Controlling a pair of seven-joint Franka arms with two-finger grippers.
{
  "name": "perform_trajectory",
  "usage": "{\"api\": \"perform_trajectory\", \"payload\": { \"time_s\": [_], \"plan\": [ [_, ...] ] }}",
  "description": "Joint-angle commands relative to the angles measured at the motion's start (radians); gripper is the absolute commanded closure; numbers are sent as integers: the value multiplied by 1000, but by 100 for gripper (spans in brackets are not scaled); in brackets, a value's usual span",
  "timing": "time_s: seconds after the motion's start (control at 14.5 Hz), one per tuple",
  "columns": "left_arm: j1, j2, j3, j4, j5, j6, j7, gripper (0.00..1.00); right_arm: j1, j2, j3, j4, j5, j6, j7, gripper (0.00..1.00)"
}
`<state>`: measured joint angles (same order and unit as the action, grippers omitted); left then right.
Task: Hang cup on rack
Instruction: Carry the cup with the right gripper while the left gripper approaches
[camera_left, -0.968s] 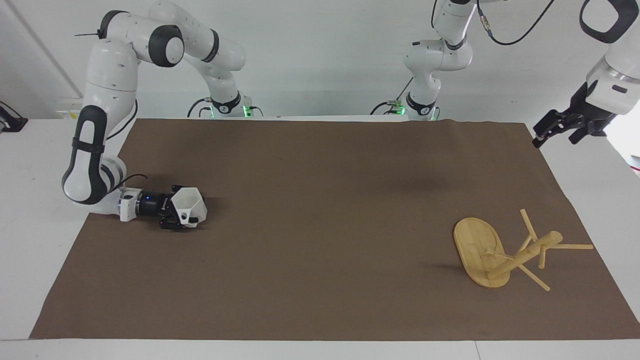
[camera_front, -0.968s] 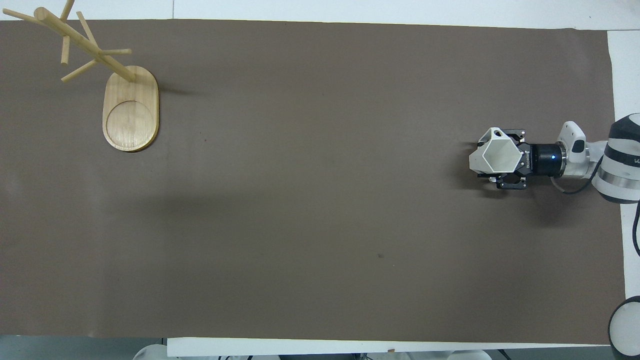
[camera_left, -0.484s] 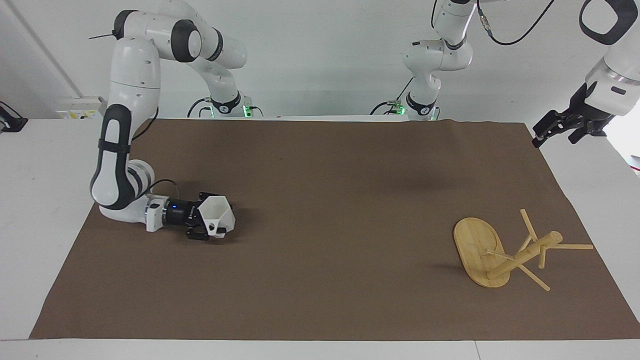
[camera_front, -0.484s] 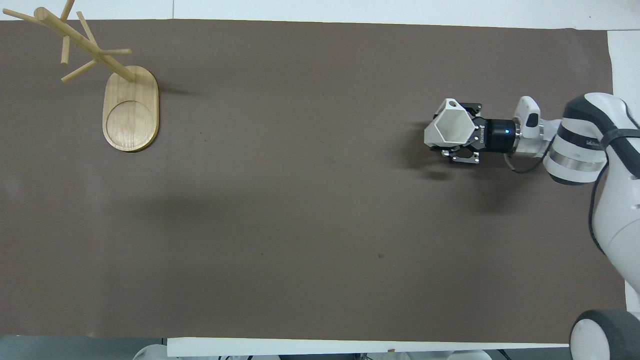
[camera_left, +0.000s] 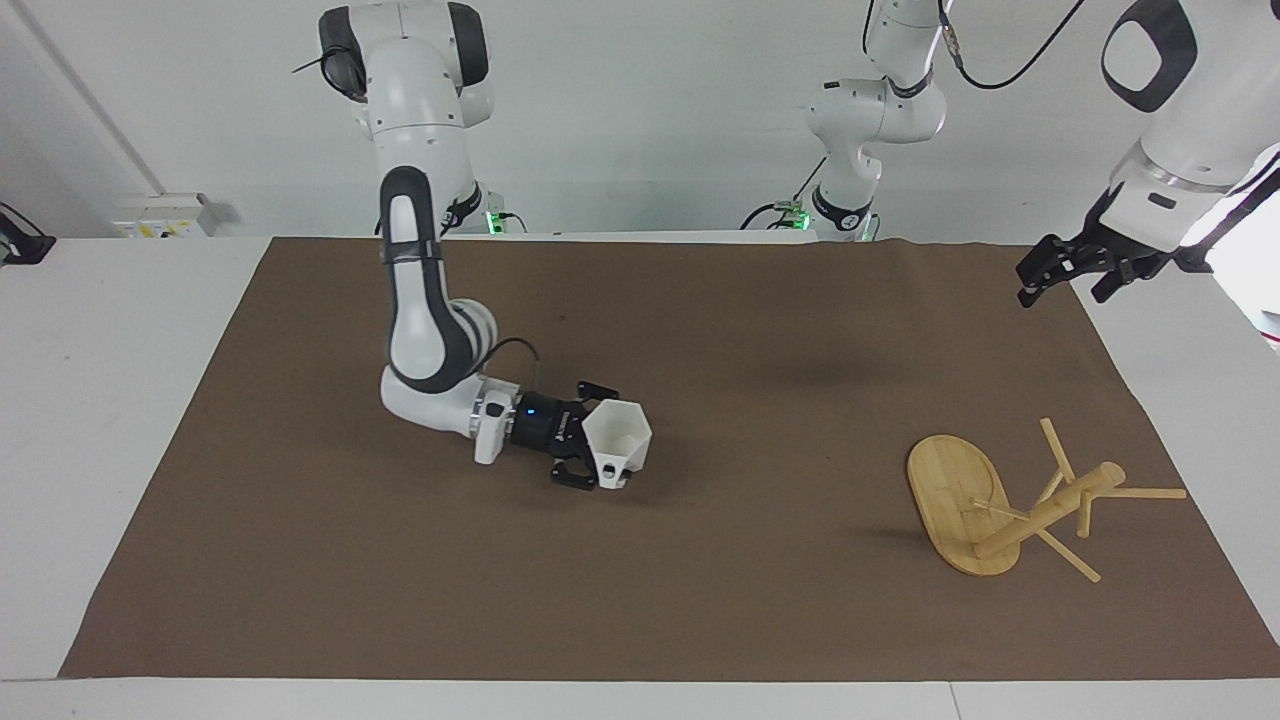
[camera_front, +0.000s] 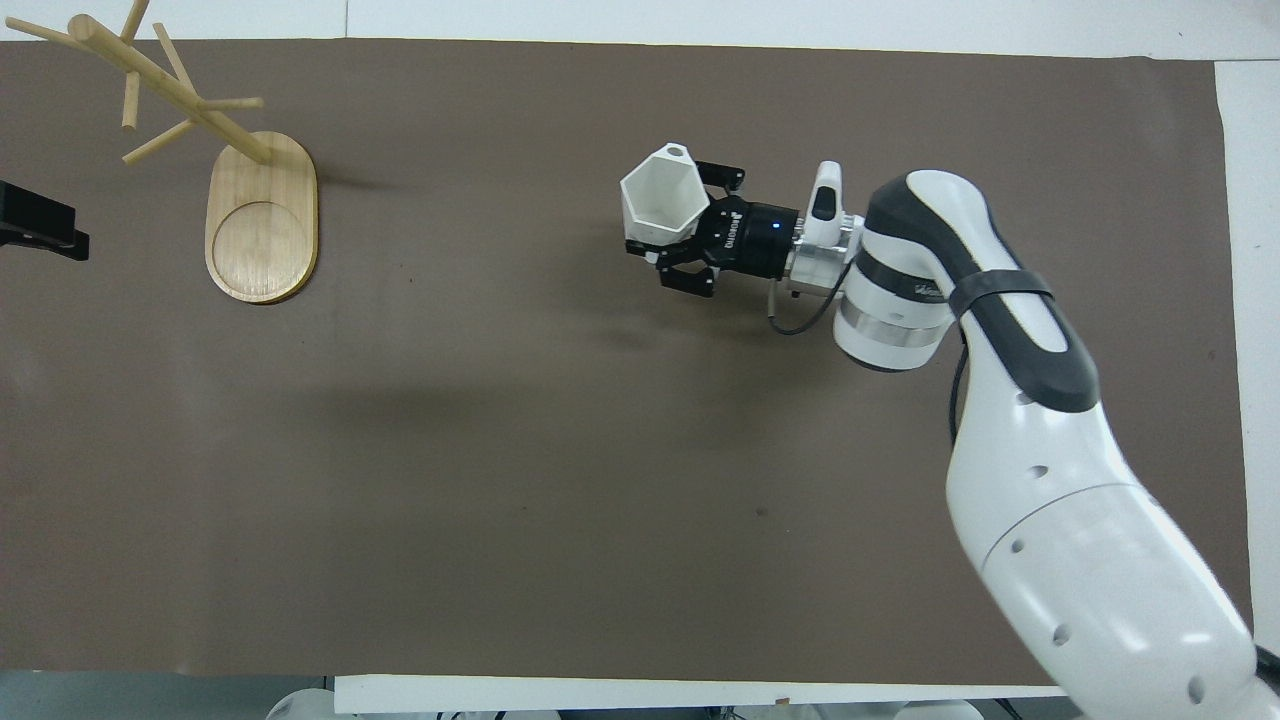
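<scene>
White plastic, faceted, hexagon rim up — that is the cup (camera_left: 617, 438), and the right gripper (camera_left: 597, 452) is carrying it just above the brown mat (camera_left: 700, 300), over the middle of the table. Its fingers are gripping the cup's body from both sides, one link showing above the rim and one below, with the angular handle at a corner of the rim. The rack (camera_left: 1000, 500) is standing well apart from those fingertips, out toward the left arm's end, its oval base flat on the mat and its post carrying pegs fanning several ways.

The left gripper (camera_left: 1075, 265) is hovering high over the mat's edge at its own end, fingers spread, holding nothing, and moving.

Now the risks, as I am reading them. The grip is across the body rather than on a thin wall, but a quick swing could be letting the cup pivot or slip between the pads. The handle opening is small and the pegs are thin: come in misaligned and the cup is knocking a peg, and that light bamboo tree could be tipping or sliding.

Room to move? Plenty. Between fingertips and rack the mat is lying bare, so the approach lane is open. Only the rack's outermost pegs are crowding the mat's edge.
</scene>
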<state>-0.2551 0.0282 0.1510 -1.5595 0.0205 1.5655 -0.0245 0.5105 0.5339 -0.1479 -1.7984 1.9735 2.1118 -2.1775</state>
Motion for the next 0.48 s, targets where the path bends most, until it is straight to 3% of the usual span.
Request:
{"api": "perform_trajectory", "payload": {
  "time_s": [0.0,0.21,0.41],
  "plan": [
    [-87,-31,4,-51,25,71,-51,0,115,-2,-6,39,27,73,56,94],
    [-159,21,2,-57,25,171,-167,0,204,0,-6,34,48,79,-34,94],
    [-173,42,1,-59,25,194,-180,0,267,-3,-7,19,175,85,-123,95]
  ]
}}
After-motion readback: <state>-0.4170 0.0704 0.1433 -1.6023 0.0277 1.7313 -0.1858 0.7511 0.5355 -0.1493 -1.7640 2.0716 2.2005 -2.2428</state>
